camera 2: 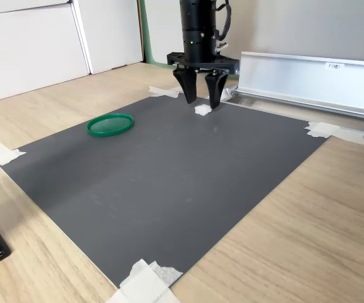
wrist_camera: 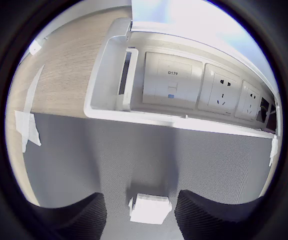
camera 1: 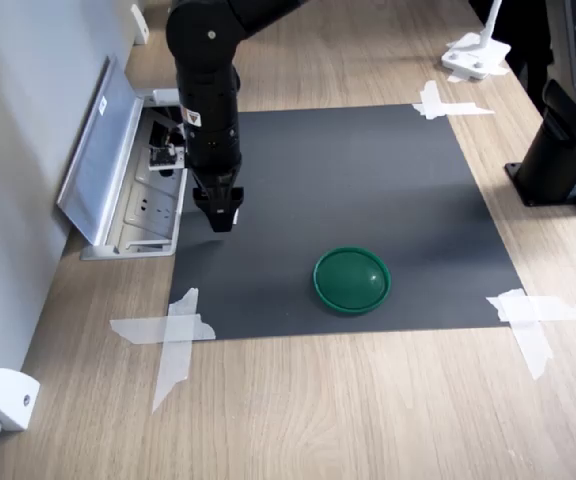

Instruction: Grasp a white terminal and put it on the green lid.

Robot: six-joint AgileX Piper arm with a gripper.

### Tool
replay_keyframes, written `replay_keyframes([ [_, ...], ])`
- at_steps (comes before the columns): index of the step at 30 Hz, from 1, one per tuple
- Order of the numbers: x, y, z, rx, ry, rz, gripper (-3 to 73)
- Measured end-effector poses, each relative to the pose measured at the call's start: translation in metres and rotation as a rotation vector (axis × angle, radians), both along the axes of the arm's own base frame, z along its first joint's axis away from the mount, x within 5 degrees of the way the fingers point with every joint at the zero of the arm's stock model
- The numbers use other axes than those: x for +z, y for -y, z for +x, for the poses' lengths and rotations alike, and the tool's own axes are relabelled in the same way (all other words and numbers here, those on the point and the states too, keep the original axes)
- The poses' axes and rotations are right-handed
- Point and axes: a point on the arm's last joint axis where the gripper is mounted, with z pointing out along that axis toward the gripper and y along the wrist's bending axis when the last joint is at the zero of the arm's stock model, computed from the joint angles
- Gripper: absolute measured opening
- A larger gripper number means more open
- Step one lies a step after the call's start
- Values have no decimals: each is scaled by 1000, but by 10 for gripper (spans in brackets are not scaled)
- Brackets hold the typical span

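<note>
White terminal (camera 2: 202,110), a tiny plastic cube-like block, lay on the dark grey mat (camera 2: 169,177) between the black gripper's (camera 2: 200,100) spread fingers. It looked light, rigid and smooth; opposite flat sides suit pinching. Round dark green glossy lid (camera 2: 110,124) sat well apart.

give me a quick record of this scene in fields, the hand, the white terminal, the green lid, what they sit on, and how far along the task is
hand: the hand is open, pointing down, its fingers either side of the terminal
white terminal: the white terminal lies on the mat near the mat's edge by the socket box, not gripped
green lid: the green lid lies flat on the mat, apart from the terminal, nothing on it
surface: dark grey mat taped to a wooden table
nearby: open socket box beside the mat
task stage: grasp not yet closed; terminal not on lid
</note>
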Motion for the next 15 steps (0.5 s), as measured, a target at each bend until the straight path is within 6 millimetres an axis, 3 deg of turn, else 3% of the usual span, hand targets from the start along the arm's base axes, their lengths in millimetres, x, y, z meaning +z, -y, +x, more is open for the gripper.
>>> replay_keyframes([
  [15,-9,2,0,4,-28,-27,577],
])
